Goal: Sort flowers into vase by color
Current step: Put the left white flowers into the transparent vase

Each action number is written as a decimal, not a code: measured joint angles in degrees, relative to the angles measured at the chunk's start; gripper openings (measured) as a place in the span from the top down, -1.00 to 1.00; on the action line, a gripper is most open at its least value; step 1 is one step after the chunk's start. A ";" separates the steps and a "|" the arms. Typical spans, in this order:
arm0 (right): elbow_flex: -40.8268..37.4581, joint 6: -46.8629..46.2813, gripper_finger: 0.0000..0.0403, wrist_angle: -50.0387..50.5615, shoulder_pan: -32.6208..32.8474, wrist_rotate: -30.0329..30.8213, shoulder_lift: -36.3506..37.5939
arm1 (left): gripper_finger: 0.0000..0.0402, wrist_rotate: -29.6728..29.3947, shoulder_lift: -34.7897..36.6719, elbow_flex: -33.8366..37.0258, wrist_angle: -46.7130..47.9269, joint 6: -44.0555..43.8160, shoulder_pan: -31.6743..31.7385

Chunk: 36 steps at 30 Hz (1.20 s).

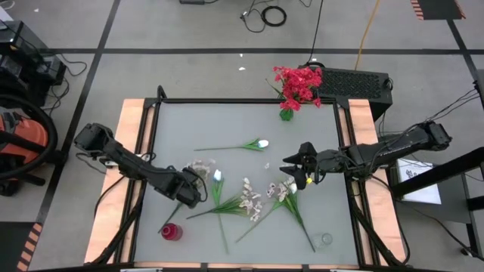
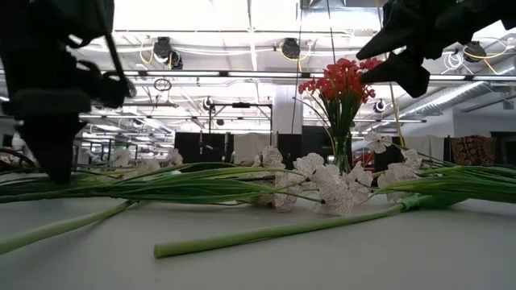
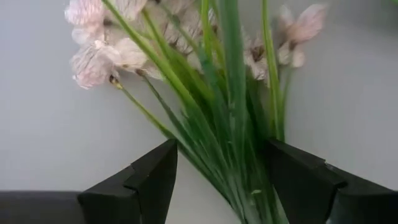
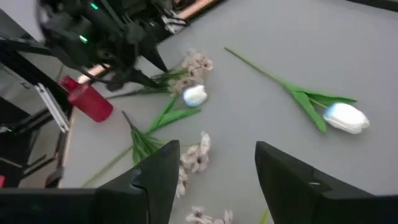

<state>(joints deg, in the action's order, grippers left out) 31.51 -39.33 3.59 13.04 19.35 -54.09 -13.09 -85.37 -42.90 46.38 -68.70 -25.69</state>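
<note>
My left gripper (image 1: 194, 185) (image 3: 221, 155) is open and low over the table. Its fingers stand on either side of the green stems (image 3: 217, 124) of a pale pink-white spray (image 1: 200, 165) (image 3: 99, 56) that lies flat. My right gripper (image 1: 292, 168) (image 4: 217, 152) is open and empty above the table's right middle. Just beside it lie more pink-white sprays (image 1: 249, 198) (image 2: 326, 181). Three white tulips lie flat: one (image 1: 261, 143) (image 4: 345, 117) toward the far side, one (image 1: 217, 175) (image 4: 194, 95) by the left gripper, one among the sprays by the right gripper. Red flowers (image 1: 297, 85) (image 2: 343, 80) stand in a green vase (image 1: 286, 113). My left gripper comes at the spray's stems (image 3: 273, 134) with its fingers across them, the bundle in the gap. One stem runs right beside a finger (image 3: 298, 174); whether it touches, I cannot tell. The spray lies on the table.
A red vase (image 1: 171, 231) (image 4: 87, 102) sits near the table's near left edge, and a clear glass vase (image 1: 325, 240) sits near the near right. Long stems (image 2: 274, 229) cross the table's middle. Wooden rails (image 1: 128, 151) border both sides. Bare grey surface lies toward the far left.
</note>
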 joint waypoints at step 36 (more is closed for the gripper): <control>0.00 13.53 0.00 -25.66 1.74 -0.05 -5.17 | 0.93 -19.57 15.34 -22.54 -13.33 46.04 3.71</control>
<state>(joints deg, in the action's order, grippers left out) 31.51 -25.80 -22.06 14.78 19.31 -59.26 -32.67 -70.03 -65.45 33.05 -22.66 -21.98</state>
